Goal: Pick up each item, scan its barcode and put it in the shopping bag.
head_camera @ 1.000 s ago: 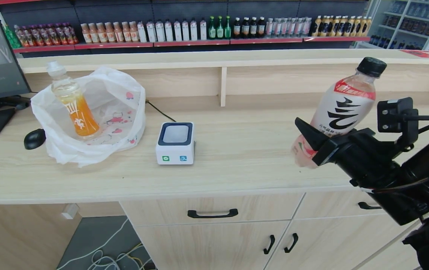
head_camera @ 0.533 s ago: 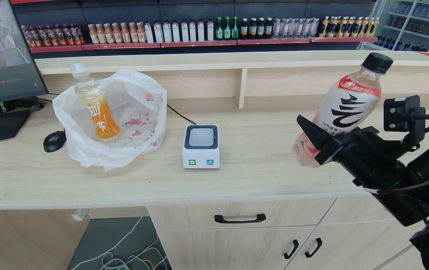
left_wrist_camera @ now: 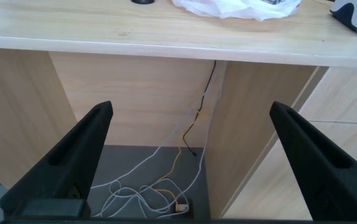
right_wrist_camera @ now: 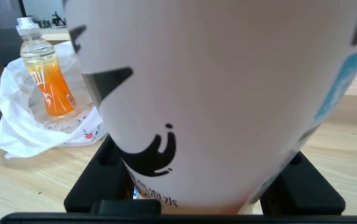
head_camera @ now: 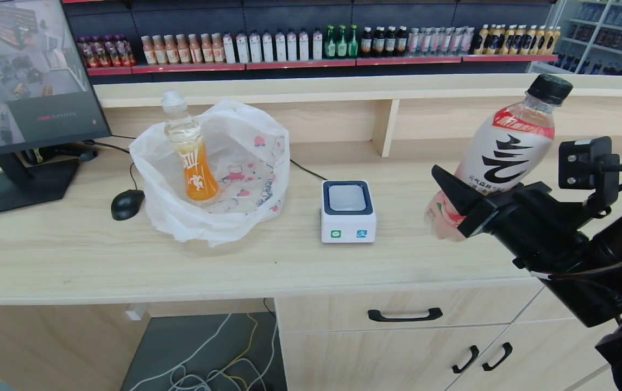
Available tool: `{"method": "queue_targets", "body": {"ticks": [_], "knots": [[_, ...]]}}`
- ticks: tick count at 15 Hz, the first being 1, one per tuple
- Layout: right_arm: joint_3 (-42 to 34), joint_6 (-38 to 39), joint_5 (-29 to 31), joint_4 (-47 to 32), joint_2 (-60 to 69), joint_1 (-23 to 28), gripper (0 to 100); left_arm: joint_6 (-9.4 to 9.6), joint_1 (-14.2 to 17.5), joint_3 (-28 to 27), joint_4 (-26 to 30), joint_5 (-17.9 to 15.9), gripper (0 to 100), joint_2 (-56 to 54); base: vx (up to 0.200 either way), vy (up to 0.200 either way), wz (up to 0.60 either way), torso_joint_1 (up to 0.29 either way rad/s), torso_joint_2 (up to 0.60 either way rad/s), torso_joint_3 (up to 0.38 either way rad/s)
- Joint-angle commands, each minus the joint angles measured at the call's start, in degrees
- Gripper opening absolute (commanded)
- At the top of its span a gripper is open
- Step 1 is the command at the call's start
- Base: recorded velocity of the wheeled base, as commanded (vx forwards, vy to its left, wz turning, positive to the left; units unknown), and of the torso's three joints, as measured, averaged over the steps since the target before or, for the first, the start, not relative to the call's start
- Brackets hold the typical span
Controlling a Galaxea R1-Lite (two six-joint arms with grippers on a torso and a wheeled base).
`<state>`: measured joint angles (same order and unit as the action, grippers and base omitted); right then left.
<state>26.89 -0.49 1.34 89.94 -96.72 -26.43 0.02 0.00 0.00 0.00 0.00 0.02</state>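
A pale pink drink bottle (head_camera: 498, 163) with a white label and black cap is held tilted above the right part of the counter (head_camera: 71, 255), with my right gripper (head_camera: 468, 209) shut on its lower half. Close up in the right wrist view, the same bottle (right_wrist_camera: 228, 93) blocks most of what lies behind it. The white scanner box (head_camera: 347, 210) stands mid-counter, left of the held bottle. Further left is the white shopping bag (head_camera: 267, 157) with an orange drink bottle (head_camera: 191, 157) upright inside. My left gripper (left_wrist_camera: 190, 143) hangs open in front of the counter's edge (left_wrist_camera: 103, 37).
A black mouse (head_camera: 127, 203) lies just left of the bag, and a monitor (head_camera: 23, 76) stands at the far left. A raised ledge runs along the counter's back. Drawers and cupboard doors (head_camera: 403, 315) are below. Loose cables (left_wrist_camera: 153, 193) lie on the floor under the counter.
The head view has swung left, so bag, scanner and monitor sit further right in the picture. My right gripper keeps the same hold on the bottle.
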Motion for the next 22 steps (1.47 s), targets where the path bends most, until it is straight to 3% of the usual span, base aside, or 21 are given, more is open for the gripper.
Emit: {"method": "queue_targets", "body": {"ticks": [1, 8, 12, 17, 21, 22], "knots": [[0.18, -0.04, -0.02, 0.06, -0.22, -0.03, 0, 0.06, 0.0, 0.0, 0.0, 0.0, 100, -0.02, 0.0, 0.0, 0.0, 0.0, 0.0, 0.0], [2.99, -0.04, -0.02, 0.06, -1.1, -2.14, 0, 0.15, 0.0, 0.0, 0.0, 0.0, 100, -0.02, 0.0, 0.0, 0.0, 0.0, 0.0, 0.0], [10.72, -0.04, -0.2, 0.06, -4.71, -3.81, 0, 0.15, 0.0, 0.0, 0.0, 0.0, 100, -0.02, 0.0, 0.0, 0.0, 0.0, 0.0, 0.0], [14.86, 5.67, 3.05, -0.56, -7.69, -5.04, 0, 0.15, 0.0, 0.0, 0.0, 0.0, 100, -0.02, 0.0, 0.0, 0.0, 0.0, 0.0, 0.0], [28.04, 14.02, 3.93, -12.07, -9.45, -5.83, 0, 0.15, 0.0, 0.0, 0.0, 0.0, 100, -0.02, 0.0, 0.0, 0.0, 0.0, 0.0, 0.0], [28.39, 14.2, 3.93, -12.25, -9.54, -5.91, 0, 0.15, 0.0, 0.0, 0.0, 0.0, 100, -0.02, 0.0, 0.0, 0.0, 0.0, 0.0, 0.0]]}}
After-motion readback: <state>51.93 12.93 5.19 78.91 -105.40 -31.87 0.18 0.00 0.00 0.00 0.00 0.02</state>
